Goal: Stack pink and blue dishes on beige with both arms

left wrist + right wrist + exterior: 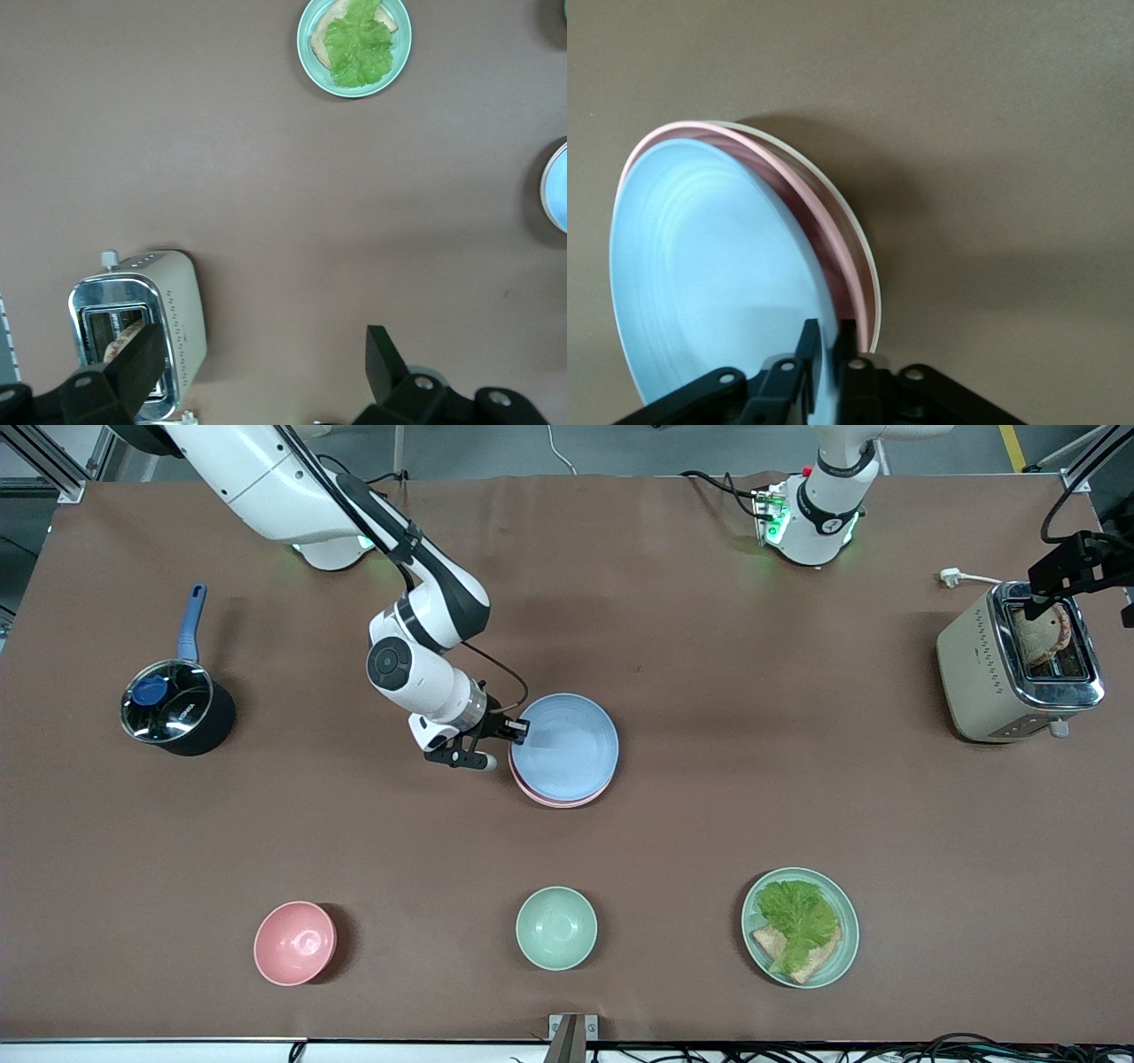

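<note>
The pale blue plate (567, 746) lies on top of the pink plate (551, 801) near the middle of the table. In the right wrist view the blue plate (718, 266) covers most of the pink plate (826, 221), and the beige plate's (861, 232) rim shows beneath both. My right gripper (518, 731) (828, 332) is shut on the blue plate's rim at the edge toward the right arm's end, one finger above and one below; that edge looks slightly raised. My left gripper (1079, 593) (263, 350) hangs open and empty over the toaster.
A toaster (1019, 660) (142, 328) with toast stands at the left arm's end. A lidded pot (177, 708) sits at the right arm's end. Nearest the front camera are a pink bowl (295, 943), a mint-green bowl (556, 927) and a mint-green plate (846, 921) (400, 27) with lettuce on bread.
</note>
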### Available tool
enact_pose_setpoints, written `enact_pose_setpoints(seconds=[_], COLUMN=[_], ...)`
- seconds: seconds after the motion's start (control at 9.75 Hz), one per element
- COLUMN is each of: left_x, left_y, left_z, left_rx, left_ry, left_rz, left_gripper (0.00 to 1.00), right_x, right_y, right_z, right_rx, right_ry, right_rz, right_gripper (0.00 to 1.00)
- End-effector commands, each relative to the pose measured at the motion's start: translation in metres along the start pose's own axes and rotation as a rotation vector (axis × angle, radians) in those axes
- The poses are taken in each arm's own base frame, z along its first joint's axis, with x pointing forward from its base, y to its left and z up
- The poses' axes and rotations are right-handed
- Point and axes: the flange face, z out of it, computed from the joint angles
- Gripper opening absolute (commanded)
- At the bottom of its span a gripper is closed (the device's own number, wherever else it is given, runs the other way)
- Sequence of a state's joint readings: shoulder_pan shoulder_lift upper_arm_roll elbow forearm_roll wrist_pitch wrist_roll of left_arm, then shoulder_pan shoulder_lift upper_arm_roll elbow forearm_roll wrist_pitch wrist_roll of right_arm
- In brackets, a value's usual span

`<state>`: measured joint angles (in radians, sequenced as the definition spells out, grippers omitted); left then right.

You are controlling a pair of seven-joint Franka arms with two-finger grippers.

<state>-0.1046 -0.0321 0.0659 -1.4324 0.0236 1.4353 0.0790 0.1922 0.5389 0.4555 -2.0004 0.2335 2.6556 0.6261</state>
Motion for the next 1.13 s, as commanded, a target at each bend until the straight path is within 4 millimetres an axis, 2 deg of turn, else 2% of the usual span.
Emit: enact_pose_setpoints(seconds=[0.0,0.1,0.21,0.31,0.41,0.51,0.72,0.82,1.03], left_x=[0.0,-0.001,-0.002,-0.001,-0.001,-0.003,-0.004,-0.003,-0.003], left_y=[-0.004,-0.002,-0.002,0.011,0.014,0.015,0.014,0.015,0.016], left_z=[0.009,0.008,0.007,0.009,0.011,0.011,0.01,0.011,0.011], left_rx=[-0.042,-0.054,-0.052,-0.04,-0.038,-0.036,-0.013,-0.011,-0.018], left_ry=[-0.037,-0.035,-0.033,-0.04,-0.044,-0.044,-0.042,-0.042,-0.045], left_rz=[-0.099,-0.099,-0.104,-0.08,-0.075,-0.074,-0.072,-0.073,-0.076], left_gripper=[1.0,1.0,1.0,1.0,1.0,1.0,1.0,1.0,1.0], right_x=[0.002,0.007,0.014,0.014,0.018,0.027,0.056,0.079,0.093], right_y=[-0.002,-0.006,-0.01,-0.016,-0.009,0.009,0.057,0.099,0.155], right_z=[-0.026,-0.05,-0.083,-0.118,-0.169,-0.209,-0.311,-0.367,-0.449], right_rx=[-0.008,-0.026,-0.052,-0.081,-0.121,-0.197,-0.294,-0.282,-0.294], right_ry=[0.021,0.011,-0.013,-0.013,0.065,0.108,0.208,0.273,0.278], right_rz=[-0.01,-0.012,-0.007,-0.016,-0.038,-0.042,0.04,0.099,0.071], right_gripper=[1.0,1.0,1.0,1.0,1.0,1.0,1.0,1.0,1.0])
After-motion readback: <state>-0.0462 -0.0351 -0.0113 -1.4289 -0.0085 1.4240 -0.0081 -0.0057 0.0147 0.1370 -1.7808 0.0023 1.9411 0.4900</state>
